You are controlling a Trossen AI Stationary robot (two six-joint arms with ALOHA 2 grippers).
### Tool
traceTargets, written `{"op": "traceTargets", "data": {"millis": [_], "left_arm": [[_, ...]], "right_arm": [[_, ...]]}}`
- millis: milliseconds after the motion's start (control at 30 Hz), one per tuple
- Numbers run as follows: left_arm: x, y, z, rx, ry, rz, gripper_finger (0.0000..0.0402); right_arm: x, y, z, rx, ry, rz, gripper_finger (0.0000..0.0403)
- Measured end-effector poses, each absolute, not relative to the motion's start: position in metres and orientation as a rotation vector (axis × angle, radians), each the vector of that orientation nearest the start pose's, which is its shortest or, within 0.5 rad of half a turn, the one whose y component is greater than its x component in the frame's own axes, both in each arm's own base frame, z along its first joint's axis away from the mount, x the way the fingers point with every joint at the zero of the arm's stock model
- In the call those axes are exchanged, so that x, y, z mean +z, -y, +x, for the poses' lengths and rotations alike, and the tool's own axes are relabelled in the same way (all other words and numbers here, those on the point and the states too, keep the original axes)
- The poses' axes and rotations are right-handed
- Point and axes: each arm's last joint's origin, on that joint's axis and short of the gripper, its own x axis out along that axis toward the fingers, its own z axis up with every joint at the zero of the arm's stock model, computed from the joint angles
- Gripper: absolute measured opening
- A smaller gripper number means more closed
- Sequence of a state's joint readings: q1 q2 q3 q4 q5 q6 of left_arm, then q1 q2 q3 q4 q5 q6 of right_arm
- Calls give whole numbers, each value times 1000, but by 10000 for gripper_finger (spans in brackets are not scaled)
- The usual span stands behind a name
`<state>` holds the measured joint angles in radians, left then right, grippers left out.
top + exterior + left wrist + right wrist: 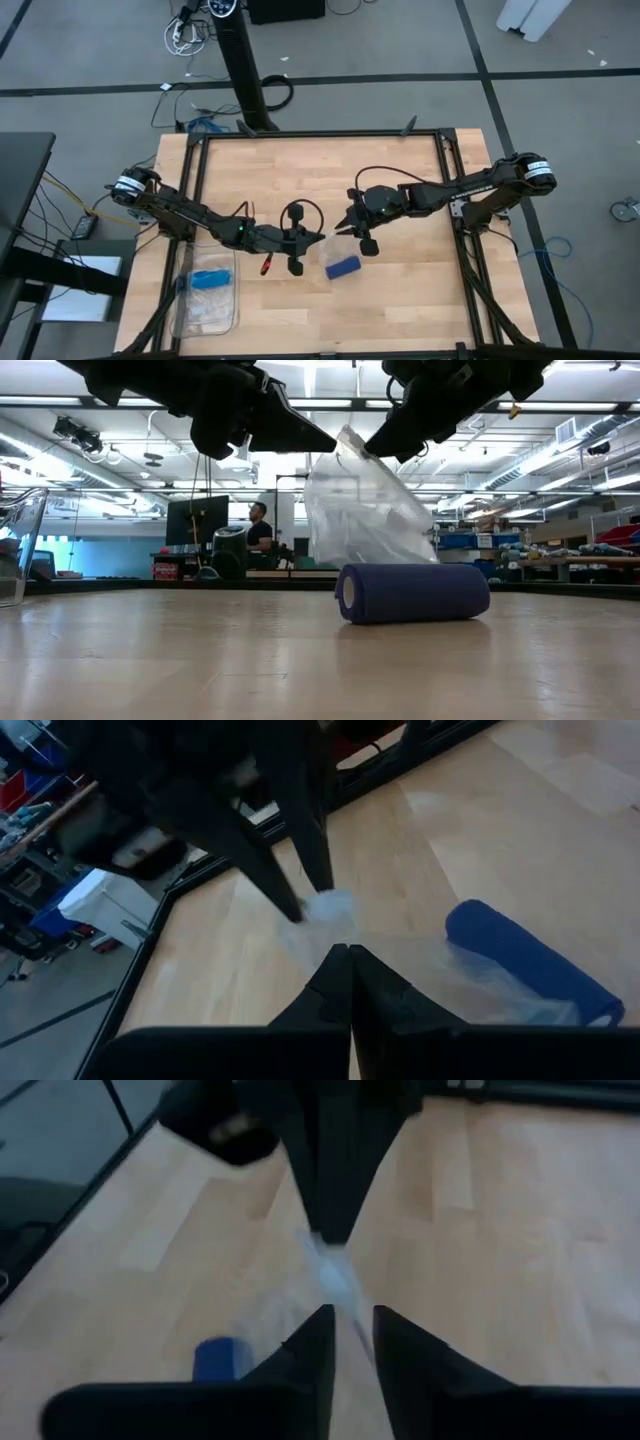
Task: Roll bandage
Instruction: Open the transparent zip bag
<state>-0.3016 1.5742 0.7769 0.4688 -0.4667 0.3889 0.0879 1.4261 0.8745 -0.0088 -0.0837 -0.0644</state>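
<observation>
The bandage (412, 592) is a compact navy-blue roll lying on its side on the table, at the lower end of a clear plastic bag (365, 510). It also shows in the high view (343, 267) and in the left wrist view (530, 965). My left gripper (318, 240) and my right gripper (343, 230) meet tip to tip above the roll. The left is shut on the bag's top; the right is still closing on it. Whether part of the roll is inside the bag, I cannot tell. My left gripper pinches the bag's bunched top (345, 935) between its two fingers, coming from the table's left and slanting down. The bag hangs below, its lower end on the table by the roll. My right gripper is closing its two fingers on the same bunched top (335, 1280), coming from the table's right and slanting down. My left fingertips hold the bag up above the table.
A clear plastic bin with a light-blue item (210, 278) lies near the table's front left. A small red part hangs from the left arm. A black frame (320, 133) runs round the table.
</observation>
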Motion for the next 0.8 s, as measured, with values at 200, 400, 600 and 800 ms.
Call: {"op": "traceTargets", "data": {"millis": [200,400,600,800], "left_arm": [[205,84,313,106,-322,502,0],[207,81,312,236,-314,398,8],[219,78,309,313,-243,218,43],[224,80,307,231,-226,140,86]], "right_arm": [[232,-28,304,139,-573,-102,15],[238,-35,302,86,-558,-163,5],[245,-48,302,45,-580,-222,2],[257,-57,302,31,-602,-254,1]]}}
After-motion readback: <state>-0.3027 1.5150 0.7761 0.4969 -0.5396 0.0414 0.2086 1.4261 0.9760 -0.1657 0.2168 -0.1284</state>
